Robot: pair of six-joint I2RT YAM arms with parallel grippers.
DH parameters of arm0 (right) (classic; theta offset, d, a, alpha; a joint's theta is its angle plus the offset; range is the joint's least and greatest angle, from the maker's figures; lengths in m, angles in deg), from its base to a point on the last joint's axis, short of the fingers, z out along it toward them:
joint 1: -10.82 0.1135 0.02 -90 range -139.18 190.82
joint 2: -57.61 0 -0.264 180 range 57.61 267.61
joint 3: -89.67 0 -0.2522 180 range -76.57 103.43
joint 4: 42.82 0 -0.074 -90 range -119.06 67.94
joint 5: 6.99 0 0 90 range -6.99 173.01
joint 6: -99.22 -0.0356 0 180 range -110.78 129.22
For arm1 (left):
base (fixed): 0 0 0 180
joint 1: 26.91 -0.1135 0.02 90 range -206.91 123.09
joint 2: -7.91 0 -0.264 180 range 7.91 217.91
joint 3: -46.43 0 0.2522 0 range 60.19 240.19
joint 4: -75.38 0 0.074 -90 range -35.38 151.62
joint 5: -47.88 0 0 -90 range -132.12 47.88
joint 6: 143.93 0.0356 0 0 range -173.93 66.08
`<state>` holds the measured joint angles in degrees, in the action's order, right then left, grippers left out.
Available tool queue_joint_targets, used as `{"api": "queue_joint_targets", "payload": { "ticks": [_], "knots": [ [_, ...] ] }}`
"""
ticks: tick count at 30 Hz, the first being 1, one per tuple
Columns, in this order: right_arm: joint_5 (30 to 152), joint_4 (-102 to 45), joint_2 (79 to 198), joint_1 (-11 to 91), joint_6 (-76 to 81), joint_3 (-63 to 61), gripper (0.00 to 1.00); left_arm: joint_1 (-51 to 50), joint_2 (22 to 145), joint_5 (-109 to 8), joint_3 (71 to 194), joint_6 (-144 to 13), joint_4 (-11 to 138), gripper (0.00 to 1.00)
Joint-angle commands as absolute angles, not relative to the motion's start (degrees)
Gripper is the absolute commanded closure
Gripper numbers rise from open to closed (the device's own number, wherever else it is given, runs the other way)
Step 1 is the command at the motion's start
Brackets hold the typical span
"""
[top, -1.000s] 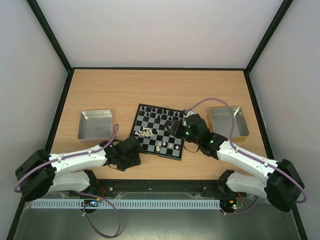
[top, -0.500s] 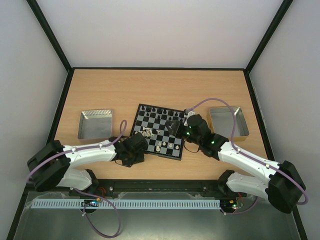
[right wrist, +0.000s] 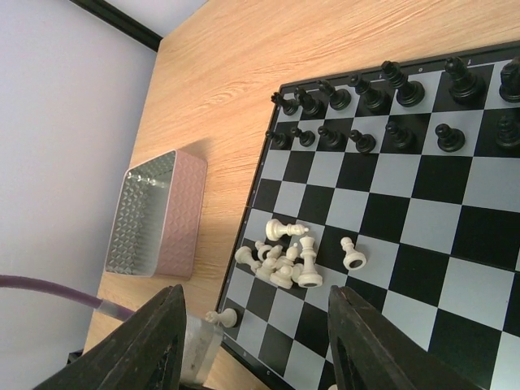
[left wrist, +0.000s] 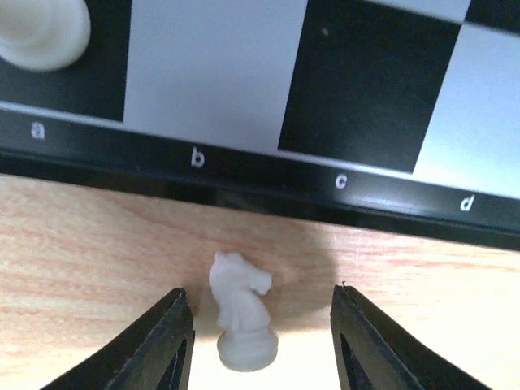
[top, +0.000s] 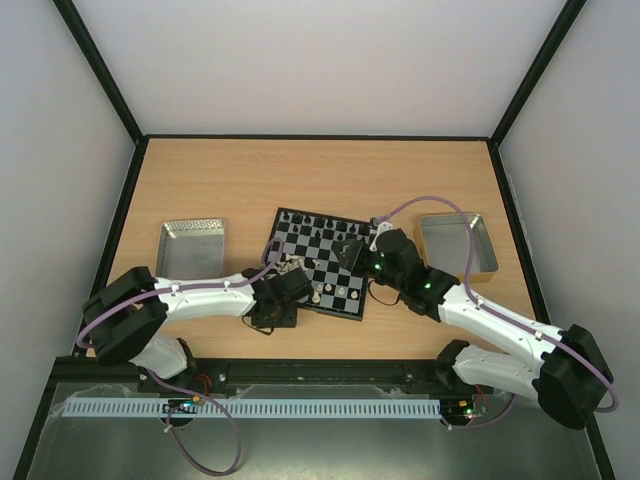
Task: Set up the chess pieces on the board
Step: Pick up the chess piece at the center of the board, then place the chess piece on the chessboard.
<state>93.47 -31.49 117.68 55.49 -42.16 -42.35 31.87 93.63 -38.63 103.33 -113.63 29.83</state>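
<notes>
In the left wrist view a cream-white knight [left wrist: 240, 317] stands upright on the wood just in front of the board's near rim [left wrist: 268, 175], by the letters b and c. My left gripper [left wrist: 258, 292] is open, with one finger on each side of the knight and neither touching it. In the top view this gripper [top: 283, 297] sits at the board's near-left corner [top: 330, 309]. My right gripper [right wrist: 256, 290] is open and empty above the board [right wrist: 479, 236]. Black pieces [right wrist: 366, 114] stand in two rows on the far side. A heap of white pieces [right wrist: 284, 264] lies mid-left.
A metal tray [top: 190, 247] stands left of the board and another [top: 456, 243] stands right of it. A few white pieces [top: 330, 292] stand near the board's near edge. One white piece [left wrist: 36, 32] stands on the a-file corner square. A purple cable [right wrist: 49, 288] runs beside the left tray.
My left arm has swung right from the table's near left to the board's near-left corner. My right gripper has hardly moved.
</notes>
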Motion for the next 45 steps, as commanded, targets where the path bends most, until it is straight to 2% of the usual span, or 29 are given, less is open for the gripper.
{"api": "queue_joint_targets", "payload": {
  "ticks": [1,3,8,18,24,27,32,36,42,45],
  "knots": [
    [92.0,-32.1,116.5,55.9,-41.4,-42.9,0.52,34.2,94.8,-38.8,104.3,-113.4,24.3,0.50],
    [91.9,-32.1,116.4,55.9,-41.5,-43.0,0.53,34.8,94.9,-39.0,104.2,-113.6,24.3,0.53],
    [91.8,-32.1,116.1,55.9,-41.5,-43.2,0.53,34.7,95.6,-37.4,103.9,-114.2,25.3,0.66],
    [91.3,-31.7,115.6,55.9,-41.6,-43.3,0.53,34.7,98.3,-34.5,104.2,-114.4,25.4,0.68],
    [91.3,-31.3,115.7,55.9,-41.7,-43.2,0.53,34.2,98.3,-35.0,104.0,-113.8,26.2,0.84],
    [91.3,-30.8,115.3,55.9,-41.7,-42.9,0.53,34.2,96.6,-34.4,104.1,-113.1,26.1,0.86],
    [92.9,-27.8,114.3,55.7,-40.0,-41.1,0.50,34.3,90.5,-31.0,104.9,-108.2,28.2,0.88],
    [98.6,-23.9,113.2,54.2,-37.5,-39.4,0.47,34.8,82.2,-27.6,103.3,-101.9,33.4,0.91],
    [110.4,-19.4,113.5,53.6,-33.2,-36.1,0.39,35.3,67.3,-24.0,98.6,-87.9,47.4,0.90],
    [114.9,-16.9,114.6,53.6,-30.1,-33.6,0.36,35.2,60.7,-23.2,96.1,-76.6,56.0,0.93]
  ]
}}
